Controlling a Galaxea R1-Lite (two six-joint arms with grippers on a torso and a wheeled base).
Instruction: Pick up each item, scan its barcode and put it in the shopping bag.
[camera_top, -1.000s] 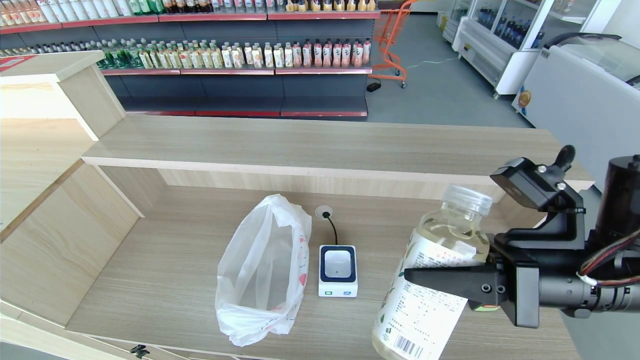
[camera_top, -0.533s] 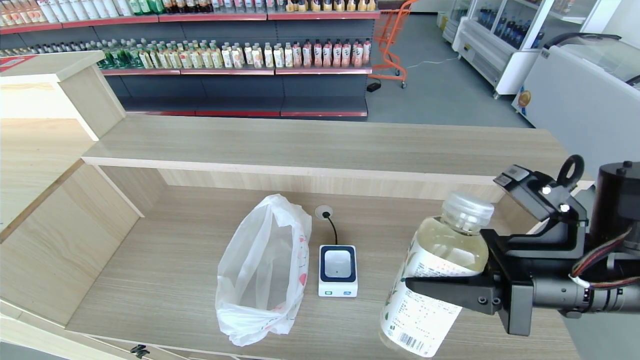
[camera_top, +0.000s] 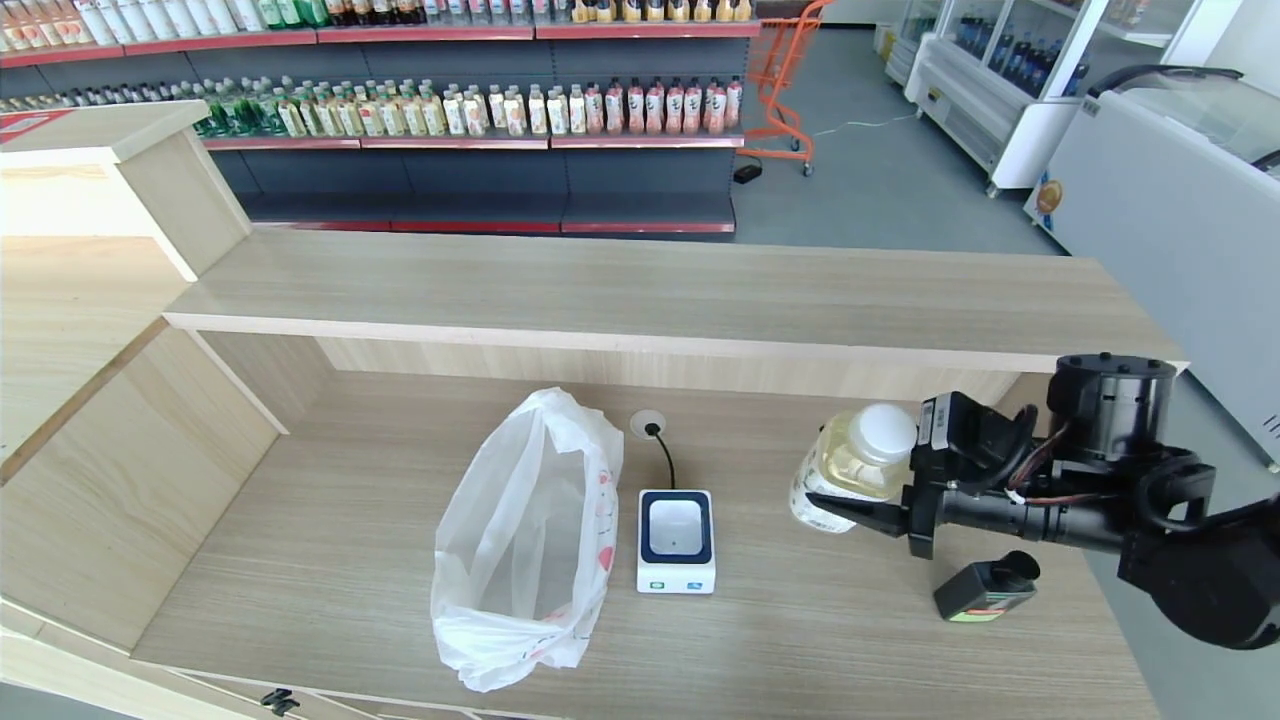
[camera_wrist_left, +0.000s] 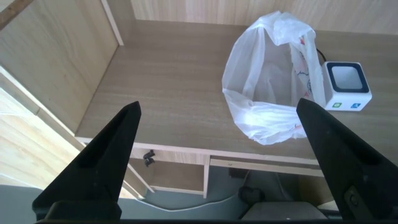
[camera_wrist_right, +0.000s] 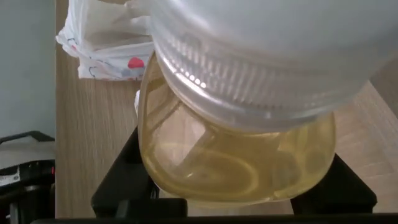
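One bottle, clamped in right jaws, has sunk lower; left jaws open.

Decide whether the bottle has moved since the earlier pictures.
Yes. The bottle, in the right gripper, has gone away from the camera, down toward the counter, now level with the scanner, to its right.

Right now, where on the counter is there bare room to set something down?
Bare wood lies between the shopping bag and the left side wall, and along the near edge before the scanner. Crowded at right: the right gripper holds the bottle there.
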